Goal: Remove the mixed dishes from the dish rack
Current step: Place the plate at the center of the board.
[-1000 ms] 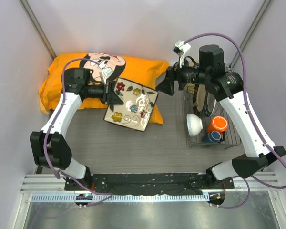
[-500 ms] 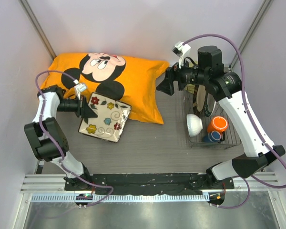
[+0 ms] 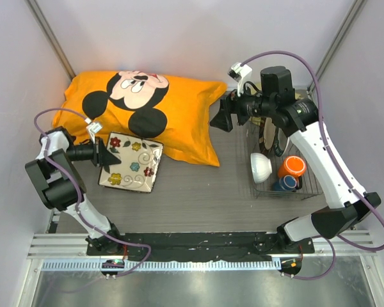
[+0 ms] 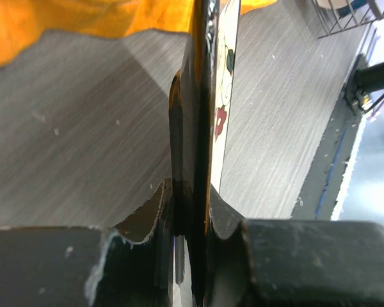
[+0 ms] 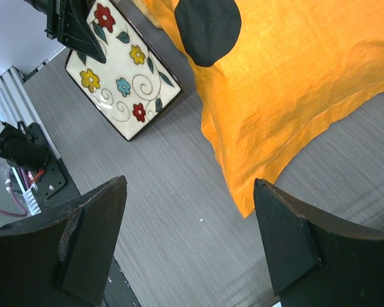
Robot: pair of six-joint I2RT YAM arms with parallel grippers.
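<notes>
Clamping the plate (image 3: 132,163) by its left edge, the left gripper (image 3: 107,155) holds it above the table just in front of the pillow (image 3: 179,109), extending rightward; the right gripper (image 3: 221,118), wide open and empty, hovers just left of the rack (image 3: 288,196).

White arm shells (image 3: 329,163), black joints (image 3: 51,182), looping purple cables (image 3: 285,53).

The pillow (image 3: 179,109) lies across the far left of the table (image 3: 205,192), with the square plate (image 3: 131,163) just in front of it and the left gripper (image 3: 105,153) at the plate's left edge. The dish rack (image 3: 307,188) stands at the right: inside, bowl (image 3: 260,167) on the left, mug (image 3: 293,167) beside it, cup (image 3: 285,184) in front, plates (image 3: 269,134) upright behind.
</notes>
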